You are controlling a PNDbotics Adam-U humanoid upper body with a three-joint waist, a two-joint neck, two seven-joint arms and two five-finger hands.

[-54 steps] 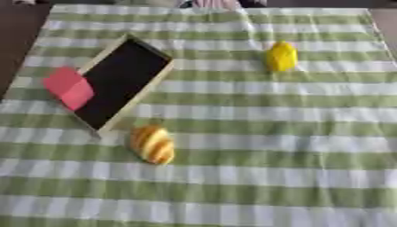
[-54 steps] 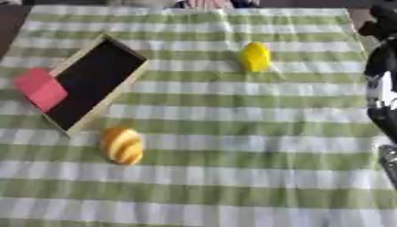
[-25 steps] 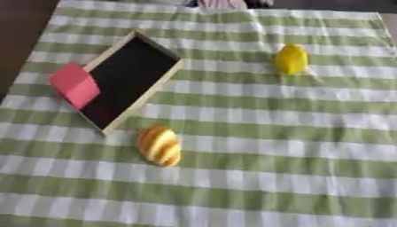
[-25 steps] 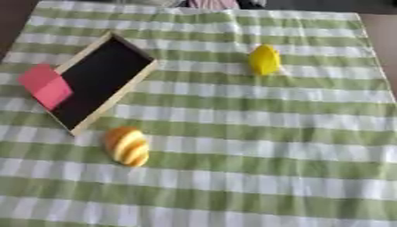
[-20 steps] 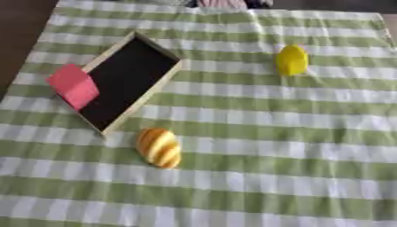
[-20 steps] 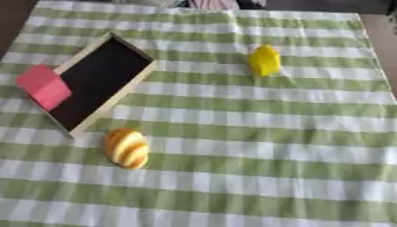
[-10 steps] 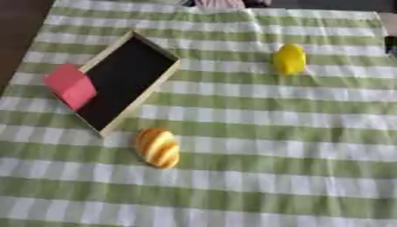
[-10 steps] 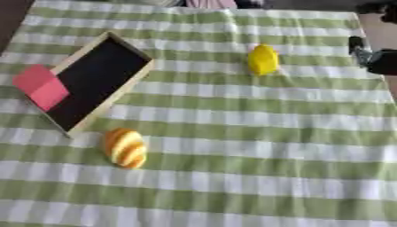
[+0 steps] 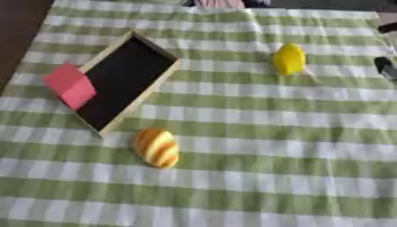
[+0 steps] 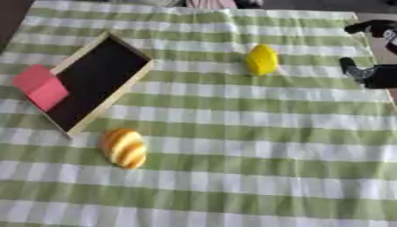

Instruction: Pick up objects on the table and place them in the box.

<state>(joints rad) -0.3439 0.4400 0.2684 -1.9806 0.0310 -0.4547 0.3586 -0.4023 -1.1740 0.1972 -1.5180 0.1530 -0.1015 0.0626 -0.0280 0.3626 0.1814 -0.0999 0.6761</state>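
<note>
A flat wooden-rimmed box (image 9: 124, 82) with a black inside lies askew at the left of the checked cloth. A pink block (image 9: 70, 85) rests on the box's left rim. A yellow lemon-shaped object (image 9: 288, 58) sits at the upper middle-right. An orange striped bread-like object (image 9: 157, 147) lies just below the box's lower corner. My right hand (image 10: 376, 73) reaches in at the right edge, level with the yellow object and apart from it, its fingers spread and holding nothing. My left hand does not show.
The green-and-white checked tablecloth (image 9: 256, 177) covers the whole table. A dark strip of floor (image 9: 15, 26) runs along the upper left edge. A person's clothing (image 9: 221, 3) shows at the far edge.
My right hand has come further into the right eye view from the right edge, toward the yellow object. The objects on the cloth have not moved.
</note>
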